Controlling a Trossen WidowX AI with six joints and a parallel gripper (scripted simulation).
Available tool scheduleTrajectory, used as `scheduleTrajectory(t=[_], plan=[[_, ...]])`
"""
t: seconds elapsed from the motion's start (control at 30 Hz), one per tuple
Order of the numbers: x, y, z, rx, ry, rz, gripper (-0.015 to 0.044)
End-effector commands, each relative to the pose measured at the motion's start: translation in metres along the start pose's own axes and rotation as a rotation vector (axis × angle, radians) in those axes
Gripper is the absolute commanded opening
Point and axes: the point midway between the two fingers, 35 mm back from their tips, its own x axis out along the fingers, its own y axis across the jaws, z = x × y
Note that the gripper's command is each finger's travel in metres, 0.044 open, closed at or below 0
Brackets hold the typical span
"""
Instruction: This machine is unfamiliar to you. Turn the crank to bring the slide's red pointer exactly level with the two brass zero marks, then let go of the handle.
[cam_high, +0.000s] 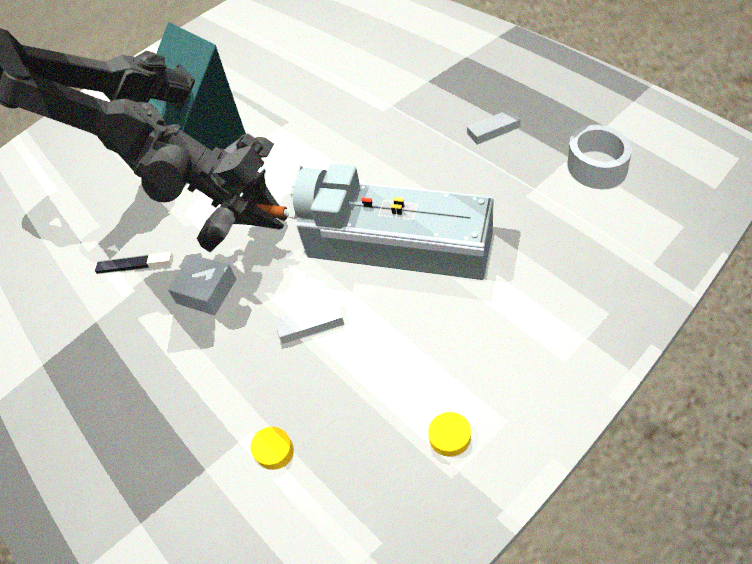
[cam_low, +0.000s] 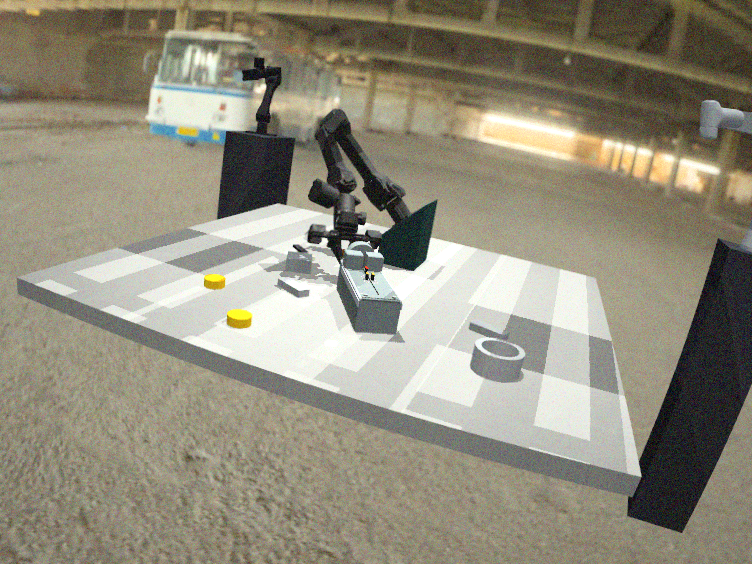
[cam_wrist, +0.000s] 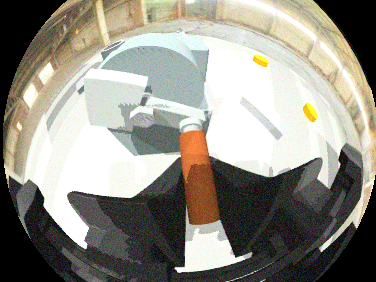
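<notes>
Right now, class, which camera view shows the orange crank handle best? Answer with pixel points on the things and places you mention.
The wrist view: the orange crank handle (cam_high: 271, 210) (cam_wrist: 199, 175) runs nearly full length between the gripper's (cam_high: 284, 220) (cam_wrist: 209, 210) fingers. The top view shows only its end beside the fingers; in the exterior view it is mostly hidden.

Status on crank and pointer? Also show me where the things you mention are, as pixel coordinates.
Gripper (cam_high: 274, 217) (cam_wrist: 202, 187) shut on orange handle (cam_high: 271, 210) (cam_wrist: 198, 170). Red pointer (cam_high: 366, 201) short of zero marks (cam_high: 397, 205), crank side. Nothing seen blocking the slot (cam_high: 443, 214).
</notes>
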Motion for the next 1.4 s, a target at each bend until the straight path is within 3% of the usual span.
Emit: scheduleTrajectory(t=[0.0,1.37], plan=[[0.004,0.003,-0.004,-0.002,0.003,0.002,0.0],[0.013,0.027,-0.013,-0.002,0.004,0.003,0.0]])
